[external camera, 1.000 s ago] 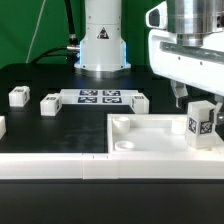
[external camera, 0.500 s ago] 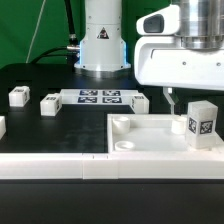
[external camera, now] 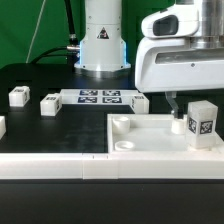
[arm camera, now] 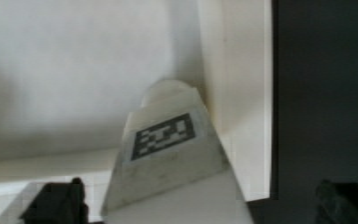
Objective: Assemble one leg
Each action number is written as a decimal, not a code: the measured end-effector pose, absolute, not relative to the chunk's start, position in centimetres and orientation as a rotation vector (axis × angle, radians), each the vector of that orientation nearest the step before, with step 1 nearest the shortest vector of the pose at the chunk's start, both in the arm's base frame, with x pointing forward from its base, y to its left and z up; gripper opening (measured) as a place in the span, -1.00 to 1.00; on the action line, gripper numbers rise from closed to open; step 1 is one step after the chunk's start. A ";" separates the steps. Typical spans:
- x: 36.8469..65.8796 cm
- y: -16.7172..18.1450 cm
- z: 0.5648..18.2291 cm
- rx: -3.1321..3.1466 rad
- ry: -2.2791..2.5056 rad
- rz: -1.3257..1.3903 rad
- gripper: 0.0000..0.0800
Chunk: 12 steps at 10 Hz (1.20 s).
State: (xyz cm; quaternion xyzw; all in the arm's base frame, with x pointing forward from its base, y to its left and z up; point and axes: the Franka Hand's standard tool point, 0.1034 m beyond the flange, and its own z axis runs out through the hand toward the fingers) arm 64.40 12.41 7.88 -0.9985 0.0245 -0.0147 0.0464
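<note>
A white leg [external camera: 203,122] with a black-and-white tag stands upright on the corner of the large white panel [external camera: 150,135] at the exterior view's right. My gripper [external camera: 184,99] hangs just above and behind it, open and empty. In the wrist view the leg [arm camera: 167,150] rises between my two dark fingertips [arm camera: 55,200], which stand wide apart and do not touch it; the gripper's midpoint [arm camera: 199,205] lies over the leg's top. The panel's round socket [external camera: 124,124] at the near left corner is bare.
Three more white legs [external camera: 18,96], [external camera: 49,104], [external camera: 140,101] lie on the black table around the marker board [external camera: 100,97]. Another white part shows at the left edge [external camera: 2,126]. The arm's base [external camera: 102,45] stands behind. A white rail [external camera: 50,160] runs along the front.
My gripper has drifted slightly, staying at about the same height. The leg has stayed upright on the panel's corner.
</note>
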 end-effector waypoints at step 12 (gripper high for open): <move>64.4 11.0 7.5 -2.789 1.163 0.012 -0.26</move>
